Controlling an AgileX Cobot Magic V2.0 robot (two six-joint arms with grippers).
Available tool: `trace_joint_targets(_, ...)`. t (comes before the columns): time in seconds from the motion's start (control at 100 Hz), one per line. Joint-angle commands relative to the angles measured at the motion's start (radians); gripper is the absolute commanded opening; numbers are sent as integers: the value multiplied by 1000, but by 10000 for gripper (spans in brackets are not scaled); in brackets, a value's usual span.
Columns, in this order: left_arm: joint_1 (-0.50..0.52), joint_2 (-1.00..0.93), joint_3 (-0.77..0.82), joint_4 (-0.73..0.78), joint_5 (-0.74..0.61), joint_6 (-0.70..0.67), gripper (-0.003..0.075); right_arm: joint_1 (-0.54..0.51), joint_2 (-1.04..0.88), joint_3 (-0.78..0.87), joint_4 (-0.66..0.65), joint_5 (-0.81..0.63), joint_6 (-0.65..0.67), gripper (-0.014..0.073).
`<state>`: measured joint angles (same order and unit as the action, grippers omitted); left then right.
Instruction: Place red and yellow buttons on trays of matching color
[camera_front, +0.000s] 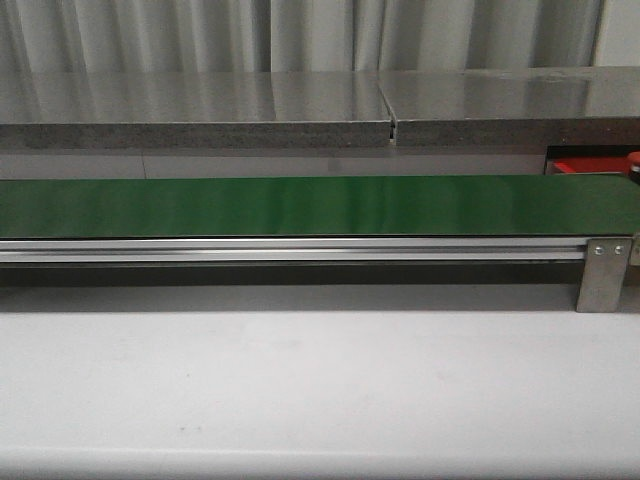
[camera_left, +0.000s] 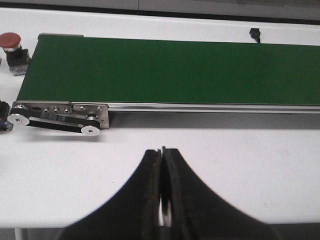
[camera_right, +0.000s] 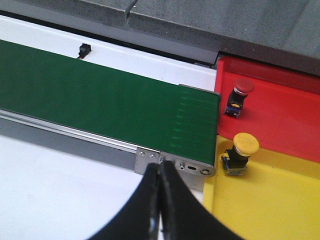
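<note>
In the right wrist view a bright red tray (camera_right: 285, 117) holds a red button (camera_right: 239, 94) on a dark base. Beside it a yellow tray (camera_right: 280, 200) holds a yellow button (camera_right: 241, 151). Both trays sit past the end of the green belt (camera_right: 100, 100). My right gripper (camera_right: 160, 166) is shut and empty, over the white table by the belt's end bracket. In the left wrist view another red button (camera_left: 11, 45) stands on the table beside the belt's other end. My left gripper (camera_left: 161, 150) is shut and empty, short of the belt. A sliver of the red tray (camera_front: 590, 165) shows in the front view.
The green belt (camera_front: 300, 205) runs across the table on an aluminium rail with a bracket (camera_front: 605, 270) at its right end. A drive pulley and black band (camera_left: 55, 120) sit at its left end. A small black sensor (camera_left: 255, 34) lies behind the belt. A grey ledge (camera_front: 200, 110) runs along the back.
</note>
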<state>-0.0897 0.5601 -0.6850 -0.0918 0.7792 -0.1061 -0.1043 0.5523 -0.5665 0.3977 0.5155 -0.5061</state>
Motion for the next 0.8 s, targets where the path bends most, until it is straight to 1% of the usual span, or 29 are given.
trace_joint_targets(0.0, -6, 45, -27, 6, -119, -45, -20, 3, -1, -26, 14, -57, -6, -74)
trace_joint_targets(0.08, 15, 93, -32, 8, -154, -47, -20, 3, -1, -26, 14, -57, -6, -74)
trace_joint_targets(0.32, 119, 268, -111, 10, -143, -45, -20, 3, -1, -26, 14, -57, -6, -74)
trace_joint_targets(0.41, 162, 327, -144, 10, -143, -42, 1, 3, -1, -26, 14, -57, -6, -74)
trace_joint_targets(0.46, 184, 357, -159, 10, -143, -37, 43, 3, -1, -26, 14, -57, -6, -74)
trace_joint_targets(0.53, 216, 398, -181, 11, -143, -35, 141, 3, -1, -26, 14, -57, -6, -74)
trace_joint_targets(0.65, 273, 452, -212, 13, -130, -35, 377, 3, -1, -26, 14, -57, -6, -74)
trace_joint_targets(0.7, 297, 470, -227, 13, -122, -35, 446, 3, -1, -26, 14, -57, -6, -74)
trace_joint_targets(0.75, 322, 491, -241, 13, -114, -35, 478, 3, -1, -26, 14, -57, -6, -74)
trace_joint_targets(0.79, 344, 503, -251, 13, -109, -35, 478, 3, -1, -26, 14, -57, -6, -74)
